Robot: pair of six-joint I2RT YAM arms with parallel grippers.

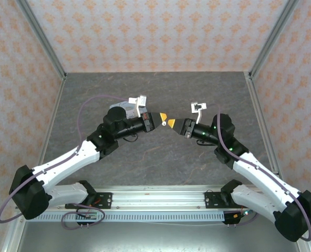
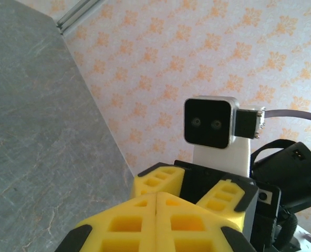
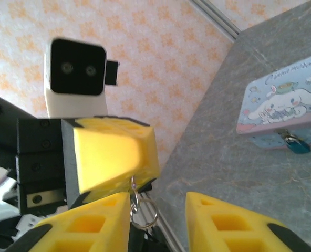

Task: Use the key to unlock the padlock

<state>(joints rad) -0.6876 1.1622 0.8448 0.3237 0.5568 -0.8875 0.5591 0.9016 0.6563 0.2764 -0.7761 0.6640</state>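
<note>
1. So, the step in hand looks like a handover. A key ring [image 3: 143, 214] is dangled from the left gripper [image 1: 162, 116], whose yellow fingers are pressed flat together with no gap in the left wrist view.
2. The right gripper [image 1: 171, 124] is held wide, with the ring hanging between its fingers, just beside one of them, and nothing pinched yet. (The key itself can't be made out, so which way the blade points can't be told.)
3. To do it well, the right fingers should be closed on the key's head rather than on the loose ring, so the blade is left sticking out and can't swivel. The left pinch shouldn't be let go until the right grip is firm, or the lot gets dropped onto the table [image 1: 197, 94].
4. The padlock [image 3: 297, 145] is hung on the front of the cartoon tin [image 3: 281, 105], which sits on the table well apart from both gripper tips. In the top view the tin is tucked just behind the left wrist.
5. Pose: both arms are reached forward and angled inward, and the tips are met nose to nose over the middle of the table, apparently raised off the surface.
</note>
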